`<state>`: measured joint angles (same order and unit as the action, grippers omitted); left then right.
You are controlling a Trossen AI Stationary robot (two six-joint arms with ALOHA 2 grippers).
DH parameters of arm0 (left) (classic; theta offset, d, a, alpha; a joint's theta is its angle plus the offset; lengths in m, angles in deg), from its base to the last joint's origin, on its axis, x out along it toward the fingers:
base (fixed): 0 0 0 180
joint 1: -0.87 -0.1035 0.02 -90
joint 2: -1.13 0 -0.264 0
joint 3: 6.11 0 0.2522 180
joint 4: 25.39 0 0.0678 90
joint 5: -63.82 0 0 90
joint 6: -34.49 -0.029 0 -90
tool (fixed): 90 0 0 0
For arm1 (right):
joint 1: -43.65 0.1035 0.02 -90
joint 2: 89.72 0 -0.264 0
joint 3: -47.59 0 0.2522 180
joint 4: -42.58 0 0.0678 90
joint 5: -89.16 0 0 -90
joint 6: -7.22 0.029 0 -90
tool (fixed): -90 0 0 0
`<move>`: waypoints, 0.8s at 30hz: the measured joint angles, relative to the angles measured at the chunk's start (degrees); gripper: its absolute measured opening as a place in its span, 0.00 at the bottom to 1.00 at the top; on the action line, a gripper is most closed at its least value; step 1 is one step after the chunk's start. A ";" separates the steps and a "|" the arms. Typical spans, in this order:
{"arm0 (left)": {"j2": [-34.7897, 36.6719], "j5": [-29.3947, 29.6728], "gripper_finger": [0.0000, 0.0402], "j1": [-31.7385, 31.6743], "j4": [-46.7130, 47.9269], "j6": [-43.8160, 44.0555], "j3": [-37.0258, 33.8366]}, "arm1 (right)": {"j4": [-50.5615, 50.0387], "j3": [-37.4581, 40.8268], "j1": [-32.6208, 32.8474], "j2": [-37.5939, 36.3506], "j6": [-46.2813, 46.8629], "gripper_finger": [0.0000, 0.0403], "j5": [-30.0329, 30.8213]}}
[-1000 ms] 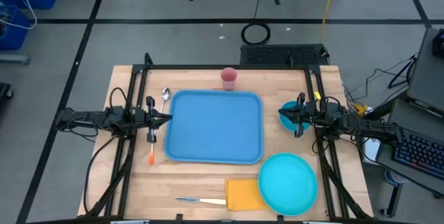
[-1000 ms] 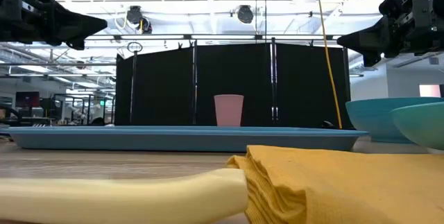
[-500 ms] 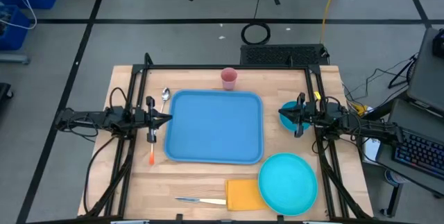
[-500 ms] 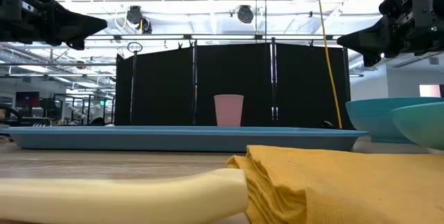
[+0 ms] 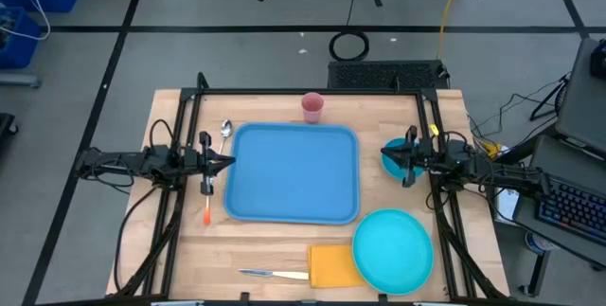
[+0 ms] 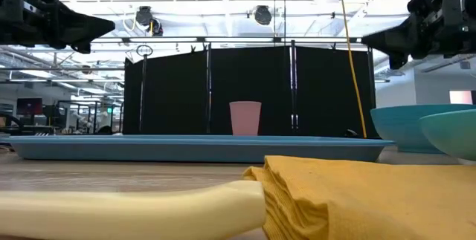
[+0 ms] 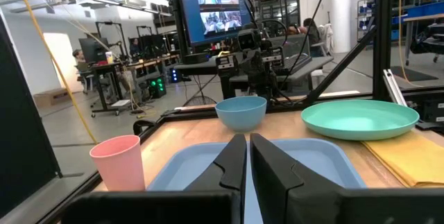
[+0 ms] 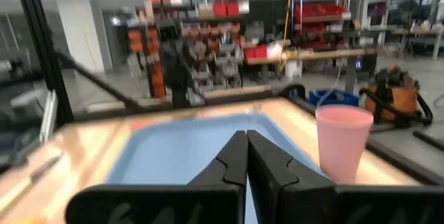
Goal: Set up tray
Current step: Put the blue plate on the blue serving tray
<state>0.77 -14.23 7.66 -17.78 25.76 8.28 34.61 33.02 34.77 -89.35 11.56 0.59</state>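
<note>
My left gripper (image 5: pixel 227 161) has its fingers (image 7: pixel 232 165) pressed nearly together with only a thin slit between them, and they hold nothing; it hangs in the air just off the tray's (image 5: pixel 294 173) left edge, pointing in over it. My right gripper (image 5: pixel 387 154) has its fingers (image 8: pixel 236 158) closed flat against each other, also empty, and it hangs off the tray's right edge, facing the left one across the tray, above a small blue bowl (image 5: pixel 392 157) that sits just beside that edge. The tray lies flat in the middle of the table (image 5: pixel 256 249), short sides toward my two arms, with nothing on it. Beyond the tray's far edge, near its middle, a pink cup (image 5: pixel 312 107) stands upright, apart from the rim. Off the tray's far left corner lies a spoon (image 5: pixel 225 130), and along the left edge, under my left arm, lies a thin tool with an orange handle (image 5: pixel 206 215); what kind it is I cannot tell. Off the tray's near right corner sits a round turquoise plate (image 5: pixel 393 249), close to the rim but not on it. Just beside the plate, in front of the tray's near edge, lies a folded yellow napkin (image 5: pixel 331 265), its edge tucked under or against the plate, and a knife (image 5: pixel 273 274) with a pale handle lies beside the napkin, away from the plate.
</note>
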 joint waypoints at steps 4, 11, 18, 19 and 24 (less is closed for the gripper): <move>0.01 0.02 0.06 0.00 0.00 0.00 0.00 | 4.83 -0.01 0.00 0.05 2.94 0.00 -0.08; 0.02 0.02 0.06 0.00 0.02 0.00 0.00 | 6.41 0.00 -0.02 0.16 3.98 0.00 1.40; 0.02 0.02 0.06 -0.02 -0.02 0.00 0.00 | 7.35 0.00 -0.04 0.18 9.55 0.00 2.38; 0.02 0.00 0.06 0.00 0.02 0.00 0.00 | 7.40 0.00 -0.03 0.18 9.53 0.00 0.25; 0.02 0.00 0.06 -0.01 0.00 0.00 0.00 | 6.51 0.00 0.26 0.22 9.23 0.01 -10.52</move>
<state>0.79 -14.23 7.65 -17.78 25.76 8.28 41.12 33.03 35.02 -89.12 20.79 -9.93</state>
